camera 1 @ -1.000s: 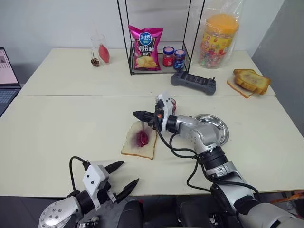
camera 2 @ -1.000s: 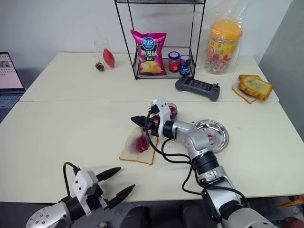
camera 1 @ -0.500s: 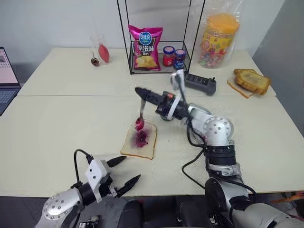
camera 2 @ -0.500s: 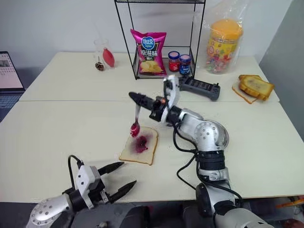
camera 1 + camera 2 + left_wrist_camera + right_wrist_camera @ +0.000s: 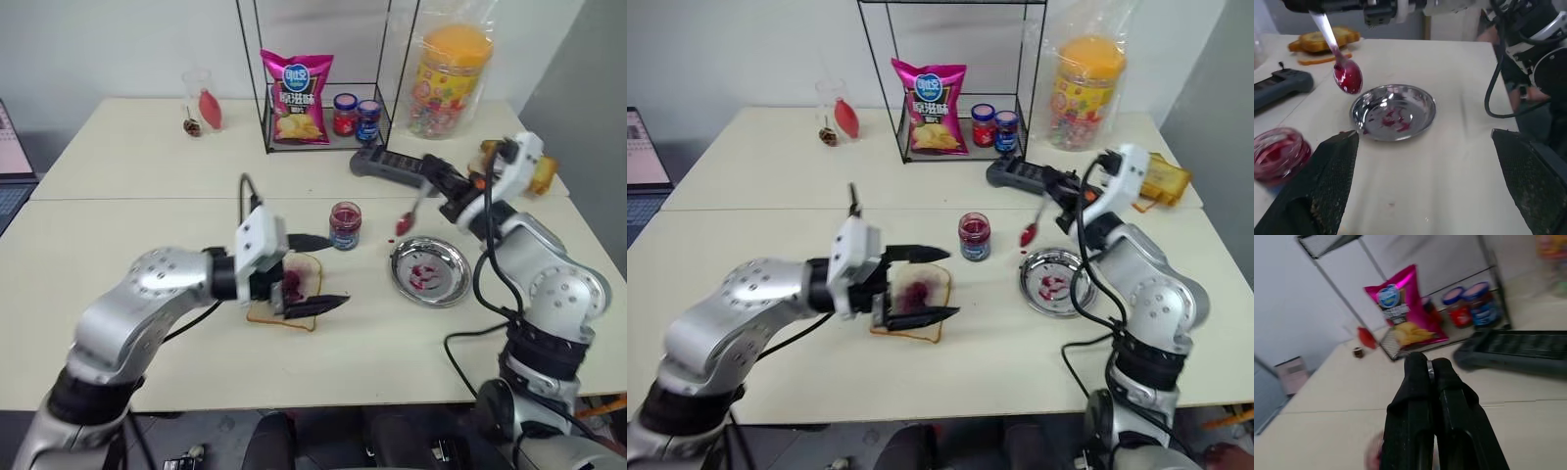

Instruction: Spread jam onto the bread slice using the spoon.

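The bread slice [image 5: 926, 284] lies on the near table with a purple-red jam stain at its centre. My left gripper [image 5: 339, 269] hovers well above it, open, both black fingers over the slice, holding nothing. The jam jar [image 5: 344, 225] stands open just beyond the bread. To the right, my right gripper [image 5: 438, 178] is shut on the handle of the spoon [image 5: 404, 223]. The spoon hangs bowl-down, stained with jam, above the gap between the jar and the metal plate [image 5: 458, 286]. The left wrist view has the spoon [image 5: 1346, 77] above the smeared plate [image 5: 1425, 103].
A black controller [image 5: 387, 164] lies behind the spoon. The toast stack [image 5: 1322, 41] sits at the far right. A wire rack [image 5: 269, 98] at the back holds a chips bag [image 5: 296, 93] and two lidded jars [image 5: 357, 116]. A bagged candy jar [image 5: 453, 78] stands to the rack's right.
My right gripper has swung right with the spoon, from over the bread to beside the plate. My left arm has risen from low at the table's near edge to over the bread.
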Controlling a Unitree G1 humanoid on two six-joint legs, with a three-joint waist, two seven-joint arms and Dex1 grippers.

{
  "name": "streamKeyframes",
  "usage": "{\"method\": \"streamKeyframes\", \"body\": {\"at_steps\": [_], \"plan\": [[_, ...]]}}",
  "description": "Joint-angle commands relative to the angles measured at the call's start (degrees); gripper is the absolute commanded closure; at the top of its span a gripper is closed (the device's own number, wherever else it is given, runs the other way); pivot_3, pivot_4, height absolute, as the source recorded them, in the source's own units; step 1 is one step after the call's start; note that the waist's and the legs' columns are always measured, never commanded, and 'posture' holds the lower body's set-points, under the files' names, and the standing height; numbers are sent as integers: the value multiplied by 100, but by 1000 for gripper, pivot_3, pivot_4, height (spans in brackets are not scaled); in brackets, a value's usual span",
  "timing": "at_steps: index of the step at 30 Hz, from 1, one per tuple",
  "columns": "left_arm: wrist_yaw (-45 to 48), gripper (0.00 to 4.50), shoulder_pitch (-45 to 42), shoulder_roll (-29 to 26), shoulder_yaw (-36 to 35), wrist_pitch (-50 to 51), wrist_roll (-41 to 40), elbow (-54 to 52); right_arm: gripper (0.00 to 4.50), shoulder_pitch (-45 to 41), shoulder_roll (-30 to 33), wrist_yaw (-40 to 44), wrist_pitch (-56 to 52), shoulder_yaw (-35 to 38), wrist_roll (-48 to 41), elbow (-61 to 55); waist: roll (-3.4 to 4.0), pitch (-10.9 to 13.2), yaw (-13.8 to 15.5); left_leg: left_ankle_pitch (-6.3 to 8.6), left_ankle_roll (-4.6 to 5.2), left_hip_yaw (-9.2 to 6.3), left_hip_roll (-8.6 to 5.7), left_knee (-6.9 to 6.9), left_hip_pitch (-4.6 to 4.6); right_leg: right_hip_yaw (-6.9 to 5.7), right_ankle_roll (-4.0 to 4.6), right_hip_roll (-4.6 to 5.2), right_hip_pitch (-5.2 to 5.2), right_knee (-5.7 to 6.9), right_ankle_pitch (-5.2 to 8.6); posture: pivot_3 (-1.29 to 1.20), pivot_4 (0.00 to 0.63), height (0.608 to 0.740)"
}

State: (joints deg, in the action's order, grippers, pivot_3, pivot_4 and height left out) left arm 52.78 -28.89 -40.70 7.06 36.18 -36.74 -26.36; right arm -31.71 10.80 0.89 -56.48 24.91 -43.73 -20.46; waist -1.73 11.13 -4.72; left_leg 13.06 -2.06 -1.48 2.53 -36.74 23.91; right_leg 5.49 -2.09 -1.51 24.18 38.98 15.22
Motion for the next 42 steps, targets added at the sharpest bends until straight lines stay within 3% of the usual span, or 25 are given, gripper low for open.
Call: {"method": "streamKeyframes", "body": {"at_steps": [1,15,22,29,33,42], "plan": [[53,0,-390,244,422,-35,375,344,4456,312,84,-187,621,497,91,-123,1,0,8,0,0,3,-1,1,0,4,0,0,0,-1,0,0,150,740],[-332,0,-282,1056,836,-348,1249,704,4456,482,-71,27,1641,657,-12,1126,4,0,-4,-1,0,12,0,-15,-6,21,-2,-5,-5,3,-4,0,150,740],[-322,0,101,955,794,-400,1408,609,4456,1100,-138,349,1854,589,-47,1323,5,0,7,0,0,8,3,-7,-5,15,1,-5,-4,2,-2,0,150,740],[-362,0,250,914,738,-415,1500,548,4456,1154,-132,565,2028,589,-246,1564,7,-1,-1,-1,1,12,1,-20,-12,22,-5,-4,-10,4,-10,0,150,740],[-391,0,312,876,662,-351,1505,467,3839,1177,-91,685,2020,579,-314,1634,7,-1,0,-1,1,11,1,-19,-11,21,-4,-4,-9,4,-10,0,150,740],[-419,0,373,771,559,-305,1511,397,1772,1216,62,815,2029,381,-257,1707,7,-1,3,-1,0,11,2,-17,-10,21,-3,-4,-8,3,-9,0,150,740]]}}
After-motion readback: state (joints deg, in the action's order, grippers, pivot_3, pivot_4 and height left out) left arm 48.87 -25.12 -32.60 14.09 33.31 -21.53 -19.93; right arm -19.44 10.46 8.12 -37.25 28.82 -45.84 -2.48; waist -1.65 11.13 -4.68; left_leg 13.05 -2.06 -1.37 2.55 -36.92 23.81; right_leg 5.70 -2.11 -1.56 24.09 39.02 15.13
